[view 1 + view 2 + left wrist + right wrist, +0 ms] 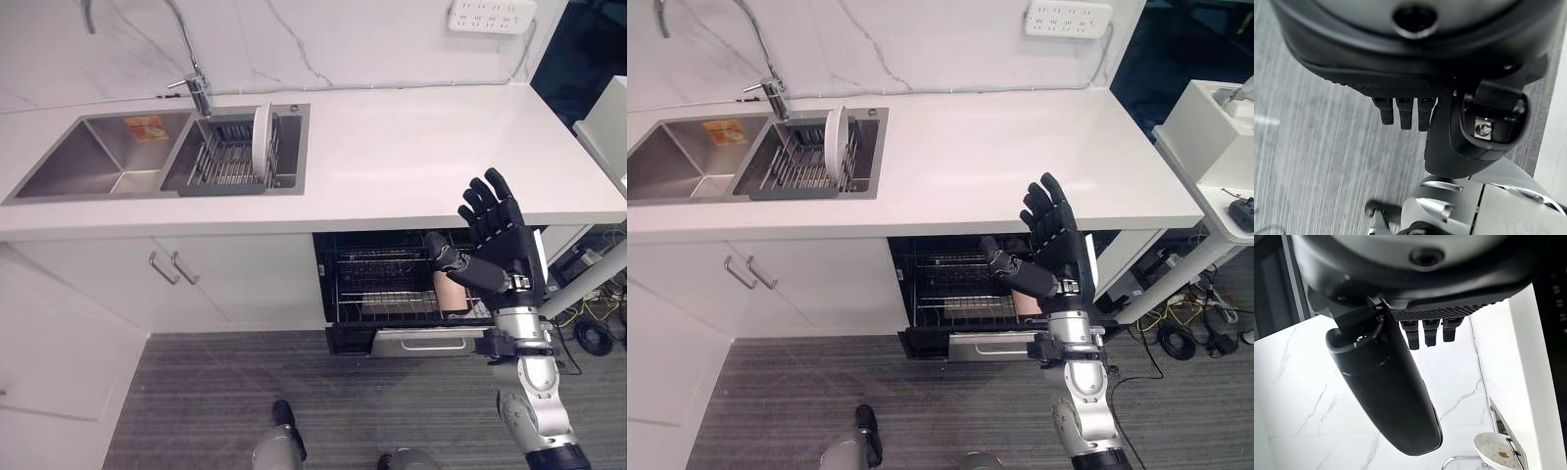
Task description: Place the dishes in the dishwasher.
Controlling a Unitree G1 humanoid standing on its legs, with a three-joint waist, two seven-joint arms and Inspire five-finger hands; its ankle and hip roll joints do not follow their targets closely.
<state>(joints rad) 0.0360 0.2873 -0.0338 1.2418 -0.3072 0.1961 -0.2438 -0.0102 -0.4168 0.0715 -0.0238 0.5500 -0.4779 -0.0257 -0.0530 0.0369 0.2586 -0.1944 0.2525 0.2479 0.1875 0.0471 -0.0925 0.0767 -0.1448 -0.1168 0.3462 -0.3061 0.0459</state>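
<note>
Right hand: raised in front of the open dishwasher, right hand (498,245) with fingers straight and spread, thumb out to the left; it holds nothing.
Left hand: left hand (1415,105) hangs low over the grey floor (1312,147); fingers look loosely straight, thumb beside them, nothing in it.
Plate: one white plate (262,137) stands on edge in the dark rack (220,162) that sits in the right basin of the sink (59,171), far left on the bench (421,157). The right wrist view catches the plate (1498,450) too, its face towards that hand.
Dishwasher: under the bench, right of centre, dishwasher (392,284) with door dropped open and wire basket showing. A tan cup-like thing (451,292) stands in the basket just behind the right thumb; what it is exactly I cannot tell.
Faucet: faucet (199,88) rises at the far edge of the sink, just beside the rack.
Key relation: the plate lies up, far and well to the left of the right hand, across the bench. It stands upright, its flat face turned left-right, rim running near-far. The right hand looks the nearer of the two, the left being down by the floor.
Judgement: the plate is not yet loaded. The next reach likely needs the right hand to cross left over the bench and take the rim from above, thumb on one face and fingers on the other.
Risk: rack wires may snag the rim on the lift.
</note>
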